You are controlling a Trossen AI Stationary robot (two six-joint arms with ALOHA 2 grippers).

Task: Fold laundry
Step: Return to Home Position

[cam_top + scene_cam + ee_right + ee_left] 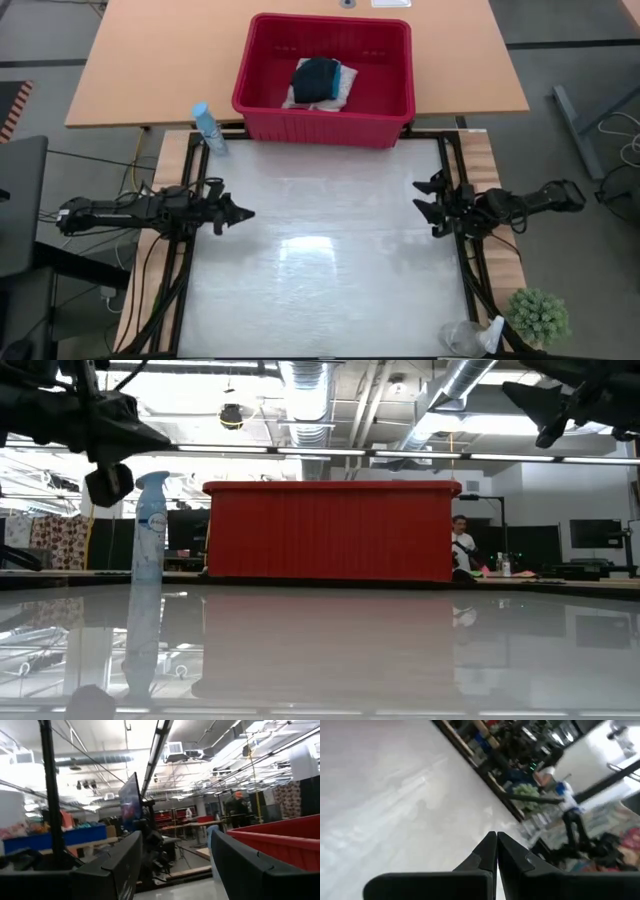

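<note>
Both grippers hover: left gripper (pixel 243 214) mid-left, fingers together; right gripper (pixel 423 198) mid-right, fingers apart. Dark navy garment (pixel 316 79) tops turquoise garment (pixel 343 73) and cream cloth (pixel 298 98) inside the red basket (pixel 325 122), upper centre.

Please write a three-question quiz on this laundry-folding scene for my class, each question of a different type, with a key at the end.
1. True or false: the folded laundry lies inside the red basket.
2. Which gripper is open? A) left gripper B) right gripper C) neither
3. Short answer: what stands just beside the basket on the left arm's side?

Key: 1 true; 2 B; 3 a light blue spray bottle.
</note>
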